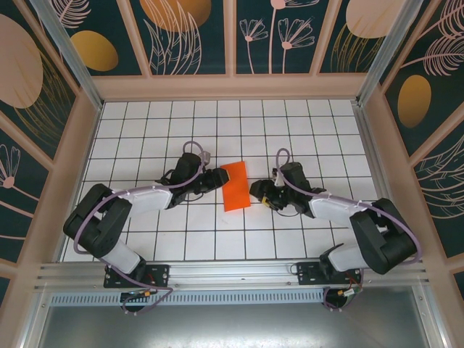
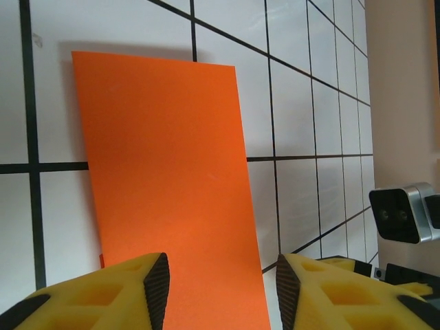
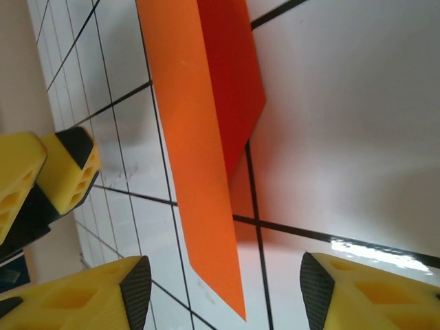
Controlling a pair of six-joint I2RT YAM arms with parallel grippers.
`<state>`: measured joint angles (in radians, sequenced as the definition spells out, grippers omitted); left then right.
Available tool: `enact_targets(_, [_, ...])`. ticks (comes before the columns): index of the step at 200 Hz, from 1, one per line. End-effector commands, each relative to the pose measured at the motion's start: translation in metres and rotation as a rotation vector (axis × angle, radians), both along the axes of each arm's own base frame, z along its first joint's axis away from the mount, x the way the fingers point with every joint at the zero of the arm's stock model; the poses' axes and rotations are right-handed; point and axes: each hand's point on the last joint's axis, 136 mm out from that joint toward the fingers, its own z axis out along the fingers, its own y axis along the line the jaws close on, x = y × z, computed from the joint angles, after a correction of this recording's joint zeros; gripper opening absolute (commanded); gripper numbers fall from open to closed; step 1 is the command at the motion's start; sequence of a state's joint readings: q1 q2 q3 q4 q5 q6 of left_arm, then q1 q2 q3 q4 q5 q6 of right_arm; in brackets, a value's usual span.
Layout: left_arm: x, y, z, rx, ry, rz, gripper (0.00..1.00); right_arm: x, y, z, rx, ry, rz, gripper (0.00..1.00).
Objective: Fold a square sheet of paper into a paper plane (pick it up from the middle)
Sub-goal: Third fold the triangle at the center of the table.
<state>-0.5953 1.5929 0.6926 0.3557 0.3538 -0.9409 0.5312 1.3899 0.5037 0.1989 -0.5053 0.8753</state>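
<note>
At mid-table the paper (image 1: 235,186) lies as a narrow folded strip, its long edges running from the near edge toward the far one; by my judgement the fold wants flattening, so the left gripper (image 1: 217,178) should press its side down flat before any crease is run, and the right gripper (image 1: 255,191) should take only the layer that stands a little off the table (image 1: 145,116); edges matched first, pressure after. Left arm reaches in low from the near-left corner, jaws parted and empty, tips at the strip's left edge; right arm mirrors it from the near-right corner, jaws wide and empty, close beside the right edge.
</note>
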Motion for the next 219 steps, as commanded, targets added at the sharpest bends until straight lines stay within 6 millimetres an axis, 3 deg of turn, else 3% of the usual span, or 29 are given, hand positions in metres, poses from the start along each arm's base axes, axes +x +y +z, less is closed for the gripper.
enact_targets(1, [0.006, -0.012, 0.007, -0.039, -0.015, -0.018, 0.47, -0.010, 0.015, -0.002, 0.041, 0.015, 0.053, 0.60])
enact_targets(64, [0.005, -0.020, -0.010, -0.040, 0.028, -0.040, 0.43, -0.017, 0.019, -0.007, 0.068, 0.040, 0.045, 0.39])
enact_targets(97, [0.005, -0.025, -0.009, -0.053, 0.027, -0.055, 0.42, -0.021, 0.018, -0.011, 0.073, 0.068, 0.038, 0.32])
enact_targets(102, [0.004, -0.025, -0.020, -0.038, 0.051, -0.055, 0.42, -0.021, 0.018, -0.011, 0.073, 0.071, 0.037, 0.30])
enact_targets(169, [-0.001, -0.022, -0.046, 0.011, 0.106, -0.051, 0.40, -0.018, 0.022, -0.009, 0.082, 0.085, 0.034, 0.13])
enact_targets(219, [-0.006, -0.018, -0.062, 0.053, 0.136, -0.047, 0.38, -0.014, 0.024, -0.009, 0.071, 0.110, 0.024, 0.06])
